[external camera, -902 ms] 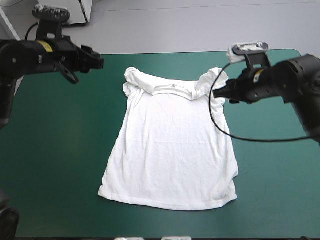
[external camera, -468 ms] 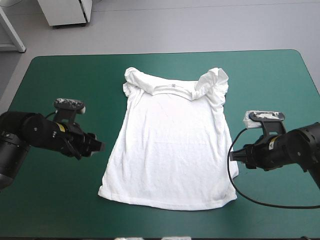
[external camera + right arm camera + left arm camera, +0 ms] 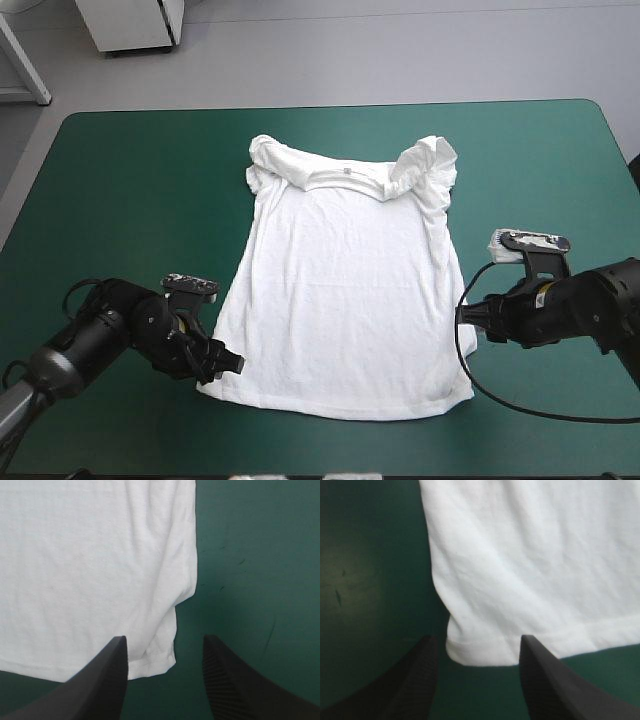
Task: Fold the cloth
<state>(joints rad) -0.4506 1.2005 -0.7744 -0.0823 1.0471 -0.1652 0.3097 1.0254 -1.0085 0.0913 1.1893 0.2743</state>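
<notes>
On the high view I have the T-shirt (image 3: 345,290) spread flat in the middle of the table (image 3: 130,200), collar toward the far edge, hem toward the near edge, both sleeves bunched at the shoulders. My left gripper (image 3: 228,365) sits low at the hem corner nearer the table's left edge. My right gripper (image 3: 465,318) is at the shirt's other side, just beside the seam a little above that hem corner. From up there I cannot read the spacing of either pair of fingers.

The wrist views settle it. On the left wrist view the black fingers stand apart, the hem corner lying flat on the teal-green cover between their tips. On the right wrist view the fingers are likewise apart, the rumpled hem corner just ahead and closer to one finger, bare cover ahead of the other.
</notes>
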